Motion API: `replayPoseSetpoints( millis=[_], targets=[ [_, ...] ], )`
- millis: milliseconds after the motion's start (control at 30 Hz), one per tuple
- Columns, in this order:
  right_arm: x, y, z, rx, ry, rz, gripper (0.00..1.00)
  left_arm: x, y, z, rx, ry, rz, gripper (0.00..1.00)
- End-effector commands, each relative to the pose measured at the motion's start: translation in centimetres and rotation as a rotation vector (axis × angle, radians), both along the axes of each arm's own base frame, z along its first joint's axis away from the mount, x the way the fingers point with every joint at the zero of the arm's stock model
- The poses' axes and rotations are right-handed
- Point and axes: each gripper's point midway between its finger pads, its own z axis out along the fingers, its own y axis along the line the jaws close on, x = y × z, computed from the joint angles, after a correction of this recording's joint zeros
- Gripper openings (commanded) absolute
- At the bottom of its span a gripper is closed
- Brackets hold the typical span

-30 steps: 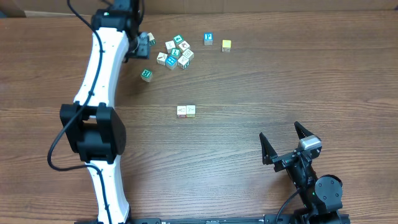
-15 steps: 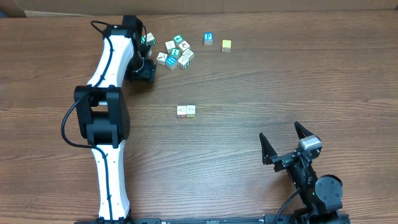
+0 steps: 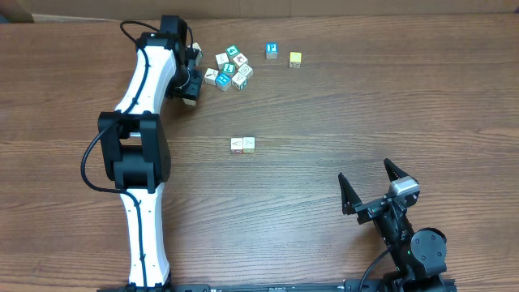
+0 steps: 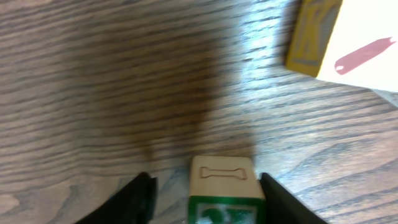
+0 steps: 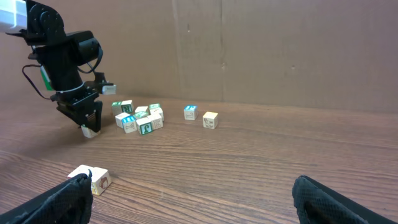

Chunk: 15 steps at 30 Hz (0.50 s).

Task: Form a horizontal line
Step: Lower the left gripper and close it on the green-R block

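Note:
The horizontal line (image 3: 242, 144) is two whitish cubes with reddish marks, touching side by side mid-table; it also shows in the right wrist view (image 5: 91, 179). My left gripper (image 3: 191, 94) stands tip-down over a teal-and-white cube (image 4: 224, 186), with its jaws either side. The right jaw touches the cube and a gap shows at the left jaw. The cube seems to rest on the table (image 5: 91, 131). A yellow cube (image 3: 295, 59) lies at the far right of the back group. My right gripper (image 3: 373, 191) is open and empty near the front.
A loose jumble of white and teal cubes (image 3: 230, 70) lies just right of my left gripper, with a blue-and-white cube (image 3: 272, 51) beside the yellow one. A jumble cube with a yellow letter face (image 4: 314, 34) shows close by in the left wrist view.
The left arm came almost straight down over the teal-and-white cube, which lay alone a second ago. The right arm has not moved.

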Motion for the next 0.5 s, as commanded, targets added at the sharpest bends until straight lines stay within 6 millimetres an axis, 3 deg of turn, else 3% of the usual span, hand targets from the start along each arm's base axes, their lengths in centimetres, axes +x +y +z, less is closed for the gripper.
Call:
replayPoseSetpoints(
  millis=[0, 67, 467],
  targets=[
    [0.08, -0.20, -0.20, 0.005, -0.001, -0.011, 1.00, 0.07, -0.92, -0.14, -0.022, 0.000, -0.032, 0.41],
    [0.08, -0.21, -0.20, 0.005, -0.001, -0.012, 1.00, -0.08, -1.20, -0.16, -0.038, 0.006, -0.034, 0.36],
    [0.08, -0.20, -0.20, 0.005, -0.001, -0.011, 1.00, -0.39, -1.29, -0.21, -0.050, 0.019, 0.002, 0.29]
  ],
)
